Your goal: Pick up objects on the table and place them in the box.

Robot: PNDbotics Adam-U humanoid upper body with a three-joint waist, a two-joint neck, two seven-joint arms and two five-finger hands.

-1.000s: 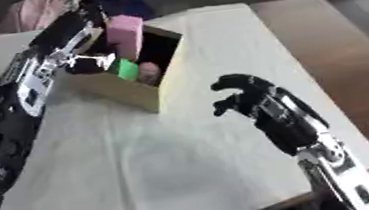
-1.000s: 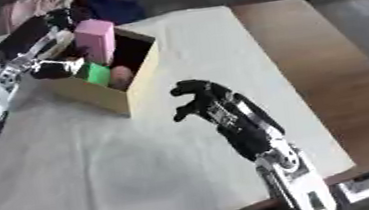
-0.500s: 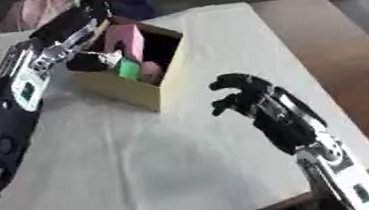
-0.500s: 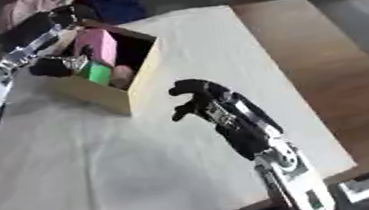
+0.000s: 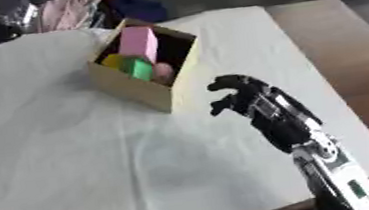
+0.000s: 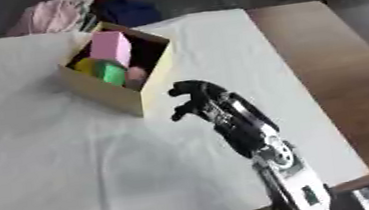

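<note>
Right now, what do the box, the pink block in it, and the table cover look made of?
Box: likely cardboard, matte tan, thin flat walls. Pink block: matte, sharp-edged, probably foam or painted wood; can't tell which. Table cover: white cloth, with soft wrinkles and no shine.

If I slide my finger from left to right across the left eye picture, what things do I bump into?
White cloth → box → pink block → right hand → bare brown table.
</note>
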